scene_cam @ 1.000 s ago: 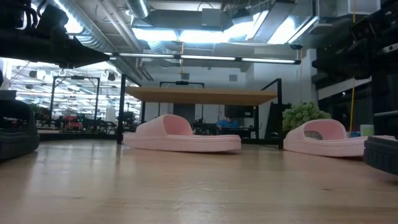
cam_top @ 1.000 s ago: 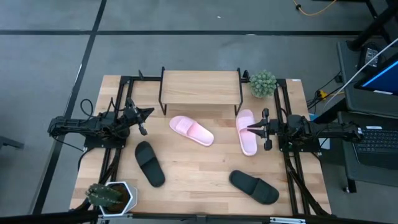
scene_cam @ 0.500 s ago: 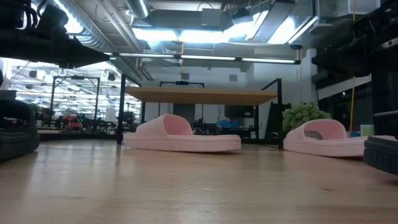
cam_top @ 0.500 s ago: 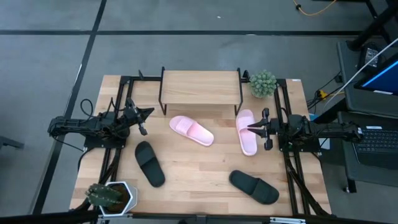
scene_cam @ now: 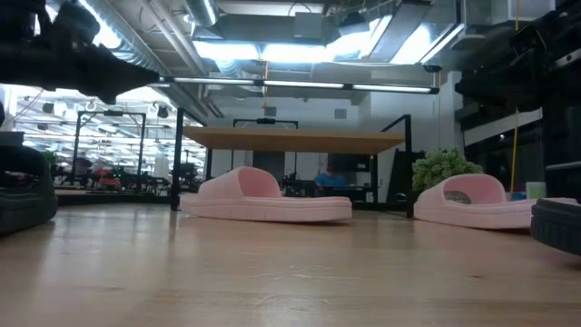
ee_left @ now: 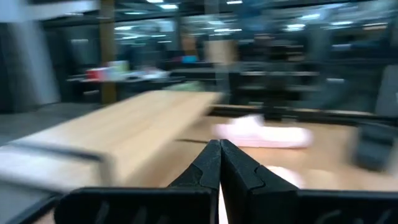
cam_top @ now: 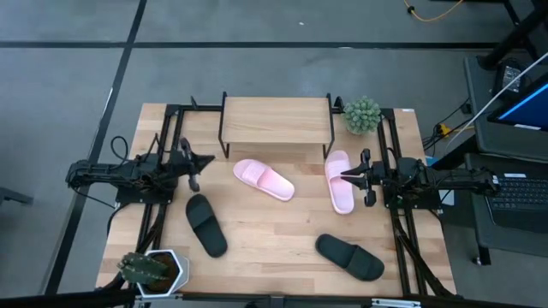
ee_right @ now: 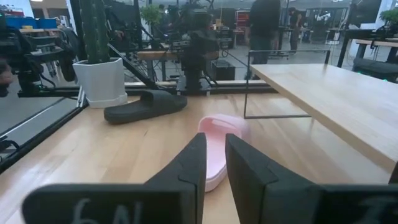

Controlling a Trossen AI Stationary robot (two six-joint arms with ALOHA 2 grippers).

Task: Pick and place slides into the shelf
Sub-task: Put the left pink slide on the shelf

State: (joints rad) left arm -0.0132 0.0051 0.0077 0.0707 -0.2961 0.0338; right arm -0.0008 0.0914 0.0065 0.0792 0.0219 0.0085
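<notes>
A: All four slides loose on the table (cam_top: pixel 282 235), none under the shelf (cam_top: pixel 276 121). Left gripper (cam_top: pixel 204 160) pinched closed at mid-left, holding nothing. Right gripper (cam_top: pixel 344 177), narrow gap, empty, over the pink slide (cam_top: pixel 338 180) right of centre.

B: Risks?

A: My guess: strap slips out, or slide clips a shelf leg. Other pink slide (cam_top: pixel 264 179) centre, black slides (cam_top: pixel 206 224) lower frame. No readable branding.

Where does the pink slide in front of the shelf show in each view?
High view: pink slide at table centre, below the shelf.
Low view: centre-left, under the shelf board.
Left wrist view: blurred pink shape, likely it.
Right wrist view: cannot tell.
Shared landmark: the shelf.
</notes>
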